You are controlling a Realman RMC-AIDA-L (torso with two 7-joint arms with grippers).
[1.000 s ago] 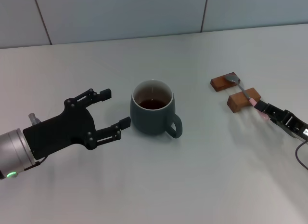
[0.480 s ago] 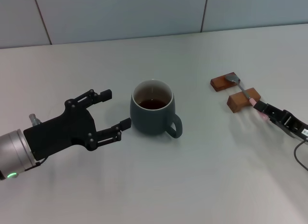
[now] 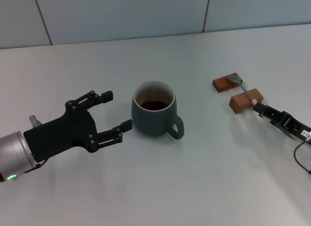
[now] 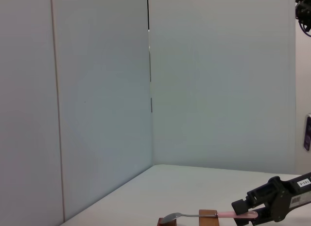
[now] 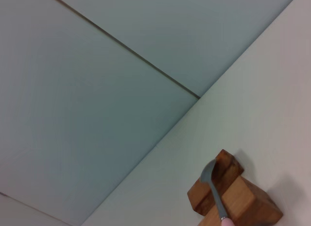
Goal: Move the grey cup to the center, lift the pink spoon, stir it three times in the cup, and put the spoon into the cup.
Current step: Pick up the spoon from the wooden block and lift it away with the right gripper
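- Slightly lowered since a second ago, the right gripper (image 3: 259, 109) is closing around the pink end of the pink spoon (image 3: 244, 91), its jaws still partly open.
- Ahead of those jaws, the spoon's metal bowl rests on the far wooden block (image 3: 225, 83); its stem crosses the near wooden block (image 3: 244, 101).
- Left gripper (image 3: 115, 110) hangs with jaws spread wide, the grey cup (image 3: 154, 109) just beyond its fingertips, not touched, at mid-table (image 3: 194, 182).

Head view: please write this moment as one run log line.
left gripper open beside cup | right gripper closing on spoon | spoon on blocks
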